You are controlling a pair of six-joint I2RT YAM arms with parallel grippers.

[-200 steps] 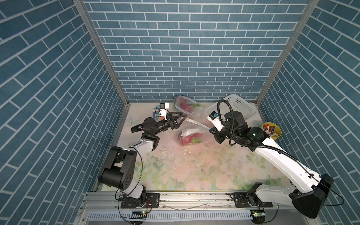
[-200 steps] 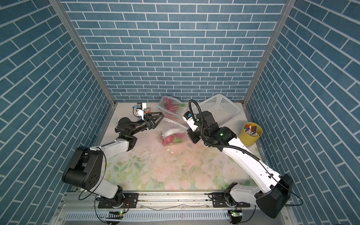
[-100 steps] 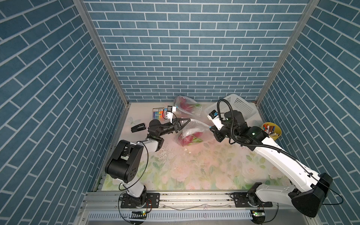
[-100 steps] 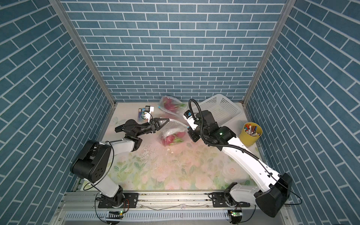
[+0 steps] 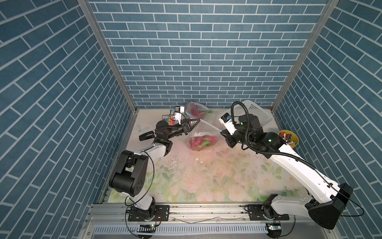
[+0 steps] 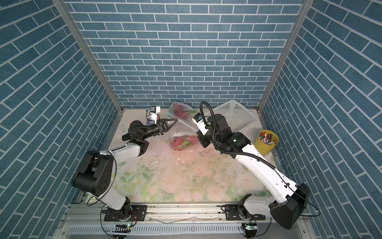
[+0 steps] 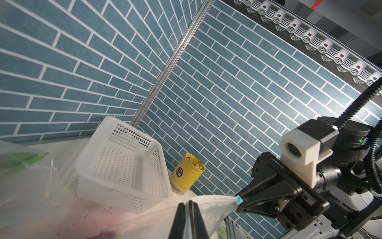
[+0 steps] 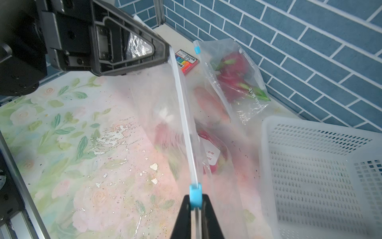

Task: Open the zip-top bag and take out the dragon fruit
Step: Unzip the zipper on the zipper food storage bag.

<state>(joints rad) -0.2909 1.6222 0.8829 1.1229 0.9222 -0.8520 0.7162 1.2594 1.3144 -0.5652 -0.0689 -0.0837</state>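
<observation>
Plastic bag (image 5: 198, 133) hangs taut so it can unzip: left hand (image 5: 197, 120) pinches its eleven-o'clock corner, right hand (image 5: 222, 132) grips the three-o'clock slider (image 8: 195, 195).

Robot test cell, lab-built and dressed as a room. Three walls (image 5: 186, 51) of printed blue brick panel, joined at the far corners by bare aluminium posts (image 5: 107, 55). Floral-print surface (image 5: 206, 175), with flaked patches (image 8: 115, 134) in its cover. Near edge: aluminium rail (image 5: 206, 211) with two white-and-black arms bolted on, left arm (image 5: 153, 152) and right arm (image 5: 299, 172). Slotted cable duct (image 5: 186, 228) below it, with small lit circuit boards (image 5: 272, 227). Left wrist view: the wall panel ends at a moulded trim (image 7: 310, 37), with a dark industrial ceiling (image 7: 341, 14) beyond.
</observation>
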